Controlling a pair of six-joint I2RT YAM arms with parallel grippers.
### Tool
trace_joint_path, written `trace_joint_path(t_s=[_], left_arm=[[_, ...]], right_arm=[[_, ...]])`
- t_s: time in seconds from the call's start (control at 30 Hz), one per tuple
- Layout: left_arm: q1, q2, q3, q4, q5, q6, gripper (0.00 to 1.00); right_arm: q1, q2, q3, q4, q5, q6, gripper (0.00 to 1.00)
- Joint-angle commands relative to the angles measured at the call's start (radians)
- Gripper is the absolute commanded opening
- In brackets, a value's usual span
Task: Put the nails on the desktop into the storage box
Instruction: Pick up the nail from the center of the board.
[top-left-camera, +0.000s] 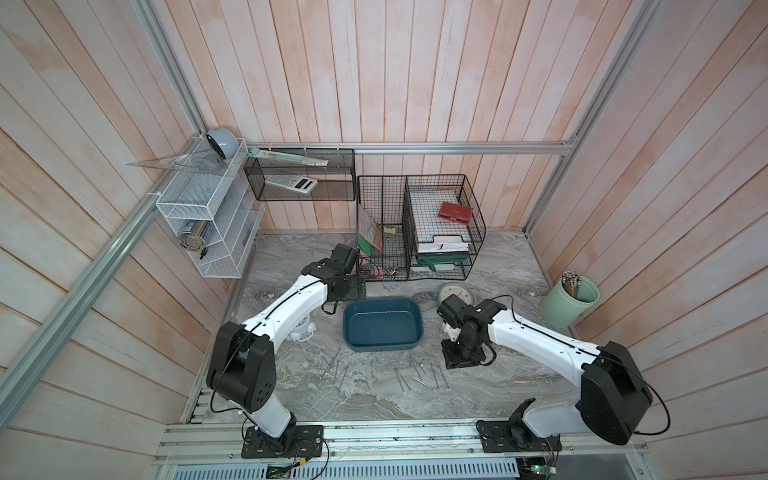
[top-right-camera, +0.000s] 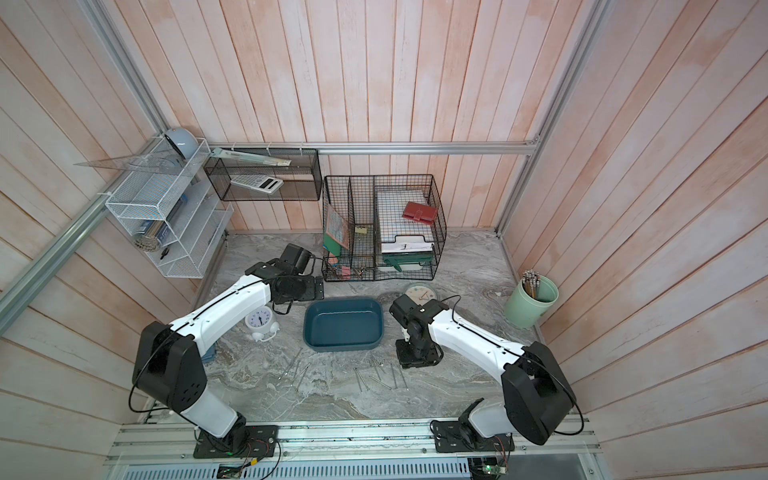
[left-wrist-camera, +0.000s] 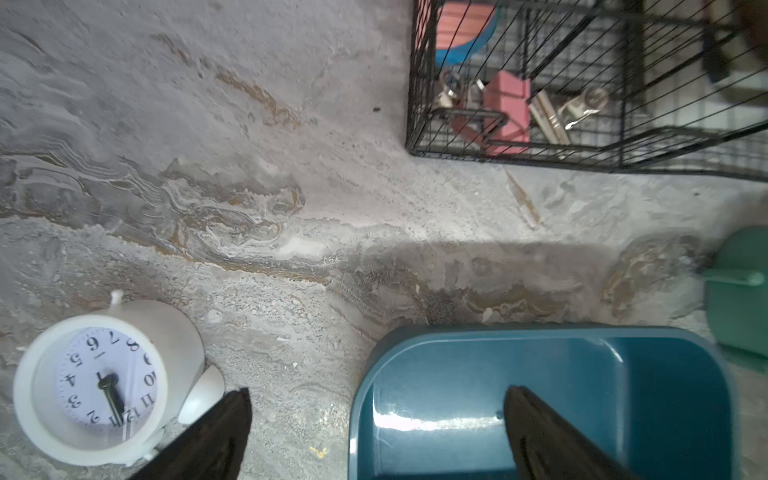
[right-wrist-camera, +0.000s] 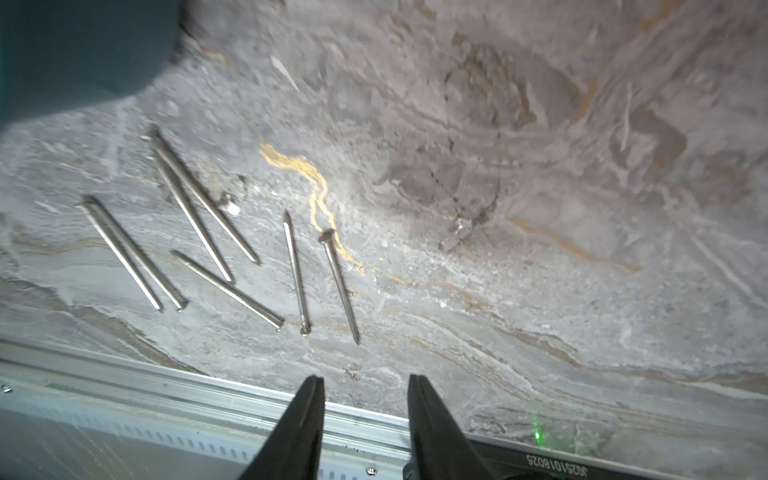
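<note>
White clock dial — hour numerals 2–12

I see the dark teal box sitting level mid-worktop. Thin silvery nails lie flat in two loose scatters, at its 5 and 7 o'clock.

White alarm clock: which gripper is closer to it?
Left. The left gripper, jaws wide open, hangs right beside the white alarm clock, one jaw over the storage box. The right gripper is to the box's right, near the nails.
</note>
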Motion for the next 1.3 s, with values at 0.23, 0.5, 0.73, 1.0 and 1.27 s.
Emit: trace_joint_path(t_s=[0.23, 0.5, 0.73, 1.0, 1.27], left_arm=[[0.007, 0.012, -0.029, 0.008, 0.038, 0.034, 1.0], [0.007, 0.03, -0.038, 0.017, 0.046, 0.039, 1.0], [0.004, 0.042, -0.038, 0.022, 0.056, 0.037, 1.0], [0.004, 0.052, -0.042, 0.029, 0.065, 0.041, 1.0], [0.004, 0.061, -0.052, 0.038, 0.078, 0.044, 1.0]], right_arm=[[0.111, 0.143, -0.023, 0.067, 0.106, 0.084, 0.34], [0.113, 0.172, -0.044, 0.129, 0.101, 0.083, 0.34], [0.119, 0.177, -0.062, 0.172, 0.076, 0.093, 0.34], [0.129, 0.221, -0.079, 0.205, 0.077, 0.099, 0.3], [0.14, 0.276, -0.122, 0.246, 0.073, 0.108, 0.14]])
